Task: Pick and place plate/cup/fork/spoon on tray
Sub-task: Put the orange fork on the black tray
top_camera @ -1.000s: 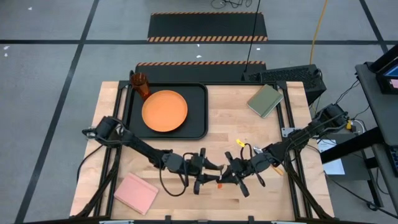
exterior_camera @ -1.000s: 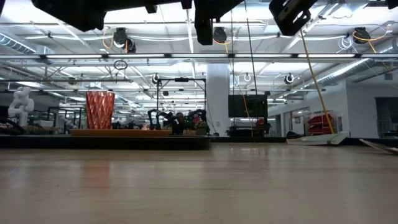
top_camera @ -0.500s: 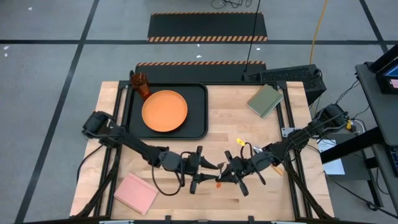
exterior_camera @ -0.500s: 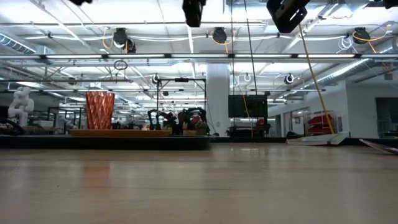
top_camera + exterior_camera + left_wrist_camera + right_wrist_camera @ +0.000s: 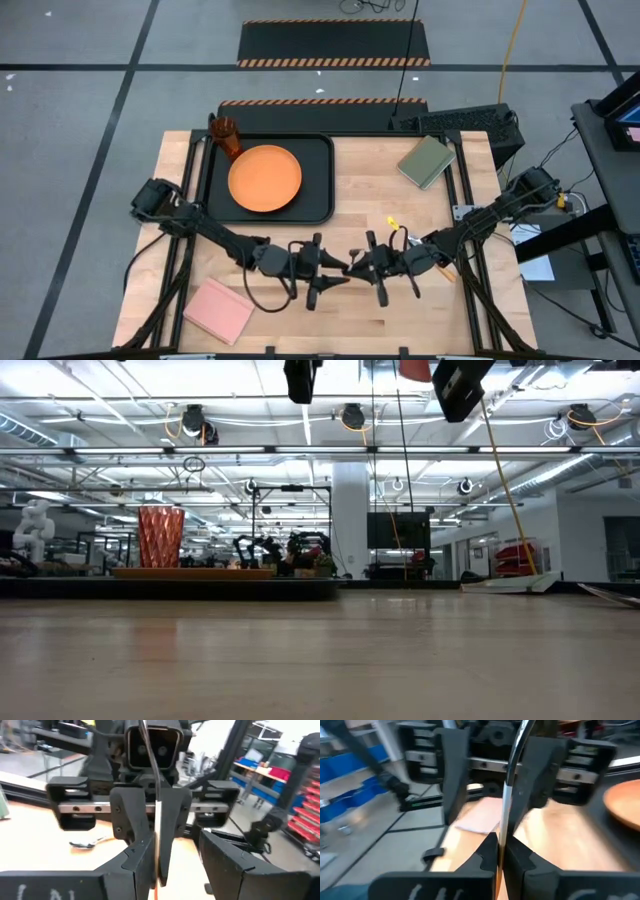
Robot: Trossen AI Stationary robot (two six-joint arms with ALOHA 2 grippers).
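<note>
My two grippers face each other above the table's near middle. My right gripper (image 5: 362, 268) is shut on the fork (image 5: 506, 805), a thin silver shaft with orange at one end. My left gripper (image 5: 335, 273) is open, its fingers on either side of the fork (image 5: 159, 835); I cannot tell whether one finger touches it. The spoon (image 5: 87, 842) lies flat on the table beside the right arm. The orange plate (image 5: 265, 178) lies in the black tray (image 5: 318, 185) at the far left. The cup (image 5: 226, 135) stands upright at the tray's far left corner. My right gripper pinches the fork's silver shaft (image 5: 503, 832) between its two fingers, which come level from the table's right and lie across the fork. The fork is lifted clear of the table. An orange part (image 5: 497, 890) shows just past the fingers.
A pink pad (image 5: 218, 310) lies at the near left and an olive-green pad (image 5: 426, 161) at the far right. Bare wood lies between the tray and the grippers. Cables loop around both arms.
Less of the grippers shows at the top of the low view. My right gripper has moved a little toward the far edge with the fork. The fork's orange end, which stuck out toward the near edge in the high view, no longer shows there.
</note>
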